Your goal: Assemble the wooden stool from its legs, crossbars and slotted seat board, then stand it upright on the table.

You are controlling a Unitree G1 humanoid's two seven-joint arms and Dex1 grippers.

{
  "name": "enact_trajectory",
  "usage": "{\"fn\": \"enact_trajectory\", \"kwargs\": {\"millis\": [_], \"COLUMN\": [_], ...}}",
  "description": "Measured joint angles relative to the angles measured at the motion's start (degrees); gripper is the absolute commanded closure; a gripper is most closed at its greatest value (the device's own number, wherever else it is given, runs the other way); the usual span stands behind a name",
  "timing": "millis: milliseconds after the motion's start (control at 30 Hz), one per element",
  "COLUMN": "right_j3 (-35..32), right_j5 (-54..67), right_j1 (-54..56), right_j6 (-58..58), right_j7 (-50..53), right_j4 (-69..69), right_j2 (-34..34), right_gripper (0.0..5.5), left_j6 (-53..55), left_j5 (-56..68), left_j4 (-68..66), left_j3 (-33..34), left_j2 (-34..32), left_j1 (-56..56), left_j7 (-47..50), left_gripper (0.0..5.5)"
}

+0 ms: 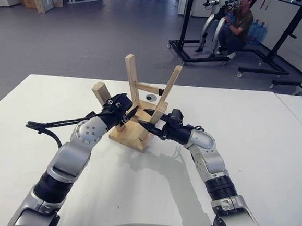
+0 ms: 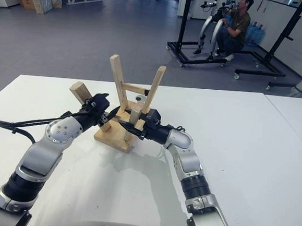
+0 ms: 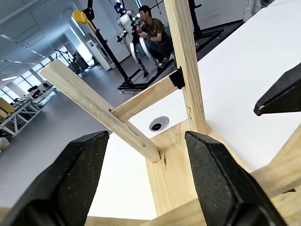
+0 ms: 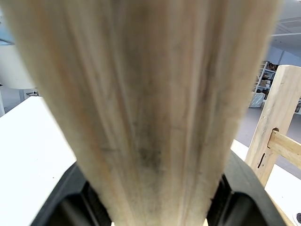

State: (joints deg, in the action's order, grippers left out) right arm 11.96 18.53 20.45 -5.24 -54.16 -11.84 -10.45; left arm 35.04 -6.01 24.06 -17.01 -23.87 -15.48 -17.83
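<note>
The stool lies upside down on the white table (image 1: 263, 153), its seat board (image 1: 125, 138) flat and the legs pointing up. Two far legs (image 1: 132, 80) (image 1: 172, 84) are joined by a crossbar (image 1: 149, 88). A shorter-looking leg (image 1: 101, 92) stands at the left corner. My right gripper (image 1: 151, 121) is shut on the near right leg (image 1: 158, 112), whose wood (image 4: 141, 108) sits between its jaws in the right wrist view. My left gripper (image 1: 129, 113) hovers half open over the seat board, its fingers (image 3: 70, 183) apart in front of the far legs (image 3: 188, 61).
A round cable hole (image 1: 151, 97) sits in the table just behind the stool. A black cable (image 1: 50, 125) loops off my left forearm over the table. Bare table extends to both sides and in front. Black wheeled racks (image 1: 224, 50) stand on the floor beyond.
</note>
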Motion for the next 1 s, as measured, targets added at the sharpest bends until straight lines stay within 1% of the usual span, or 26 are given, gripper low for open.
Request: {"fn": "enact_trajectory", "kwargs": {"millis": [133,267,333,367,400,433,467,533,600,700,800,900,967,1000], "right_j3": [-0.1,-0.1,0.0,0.0,0.0,0.1,0.2,0.4,0.8,1.2,1.4,1.6,1.6,1.6], "right_j5": [0.0,0.0,0.0,0.0,0.0,0.0,0.0,-0.2,-0.5,-0.7,-0.8,-0.8,-0.8,-0.8], "right_j1": [0.0,0.3,0.3,0.3,0.3,0.4,0.3,0.2,0.2,0.1,0.3,0.6,0.9,1.0], "right_j6": [0.2,0.2,0.2,0.2,0.2,0.2,0.2,0.3,0.8,1.6,2.8,3.9,3.9,4.0], "right_j7": [0.0,0.1,0.2,0.2,0.2,0.2,0.3,0.3,0.2,0.3,1.0,1.7,1.9,2.0], "right_j4": [0.5,0.9,0.9,0.9,0.9,0.8,0.8,0.8,0.9,1.5,2.3,2.9,3.2,3.2], "right_j2": [-0.1,0.2,0.3,0.2,0.3,0.3,0.3,0.2,-0.1,-0.7,-1.1,-1.2,-1.3,-1.3], "right_gripper": [3.44,3.44,3.44,3.44,3.44,3.44,3.44,3.44,3.44,3.44,3.44,3.44,3.44,3.44], "left_j6": [2.4,11.6,13.7,14.0,14.1,13.6,12.1,6.1,3.1,2.8,5.0,9.9,13.5,15.4], "left_j5": [0.6,3.7,4.4,4.6,4.7,4.6,4.2,2.4,0.8,0.5,0.7,2.2,4.6,6.2], "left_j4": [1.5,3.9,5.4,5.9,6.0,5.8,4.3,3.5,3.3,3.4,4.1,4.8,6.0,7.1], "left_j3": [-0.1,3.4,5.2,5.6,5.6,5.4,3.8,2.0,1.2,0.8,0.7,1.9,4.6,6.9], "left_j2": [1.2,1.1,0.8,0.7,0.4,0.3,0.1,0.3,0.6,1.2,1.8,1.8,2.9,4.1], "left_j1": [-1.6,-8.9,-12.9,-13.3,-12.8,-9.7,-5.0,-0.3,1.7,1.9,-0.1,-3.1,-7.9,-12.1], "left_j7": [-0.9,-4.6,-4.9,-5.2,-5.2,-4.7,-4.2,-1.9,-0.5,0.0,-0.9,-3.2,-4.0,-4.1], "left_gripper": [2.51,2.51,2.51,2.51,2.51,2.51,2.51,2.51,2.51,2.51,2.51,2.51,2.51,2.51]}}
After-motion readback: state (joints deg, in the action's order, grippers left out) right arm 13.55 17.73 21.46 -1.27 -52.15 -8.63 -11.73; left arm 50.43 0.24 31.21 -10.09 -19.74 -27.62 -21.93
